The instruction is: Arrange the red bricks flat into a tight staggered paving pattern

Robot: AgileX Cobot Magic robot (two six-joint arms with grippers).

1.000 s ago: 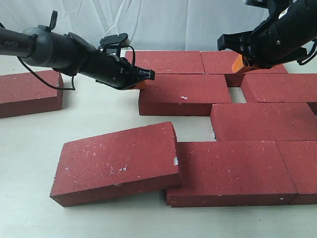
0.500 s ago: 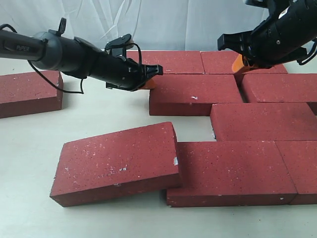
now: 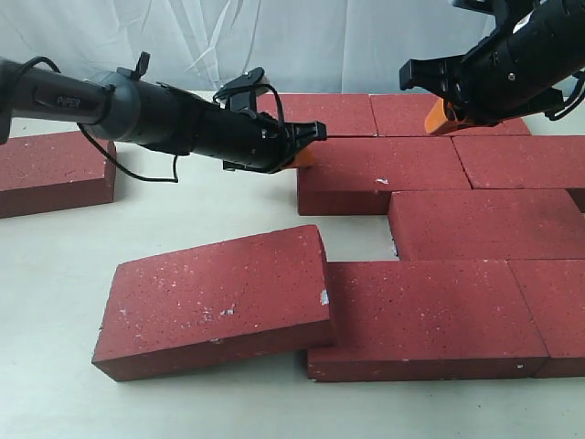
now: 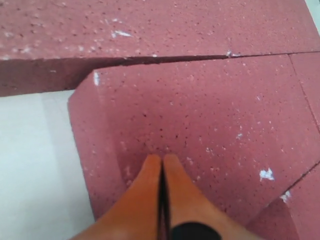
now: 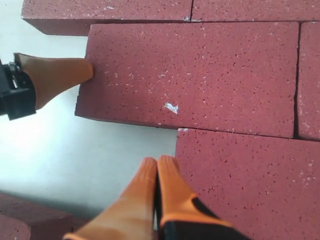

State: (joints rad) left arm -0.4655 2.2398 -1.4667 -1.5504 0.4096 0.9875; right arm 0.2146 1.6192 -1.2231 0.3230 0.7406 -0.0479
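- Left gripper [image 3: 309, 152]: fingers together, nothing between them; tips against the left end of the second-row brick [image 3: 384, 174].
- Right gripper [image 3: 442, 116]: fingers together, empty, above the back rows.
- Bricks [image 3: 457, 238]: flat in staggered rows, right.
- Tilted brick [image 3: 215, 297]: front, right end propped on its neighbour.
- Lone brick [image 3: 55, 169]: far left, well apart.

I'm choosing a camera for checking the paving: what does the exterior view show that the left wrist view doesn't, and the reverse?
Only the exterior view: the tilted dark red speckled brick leaning on its front-row neighbour, a lone brick far left, and the right tool. Only the left wrist view: the left tool shut, orange tips together. Both: the flat red brick it presses against.
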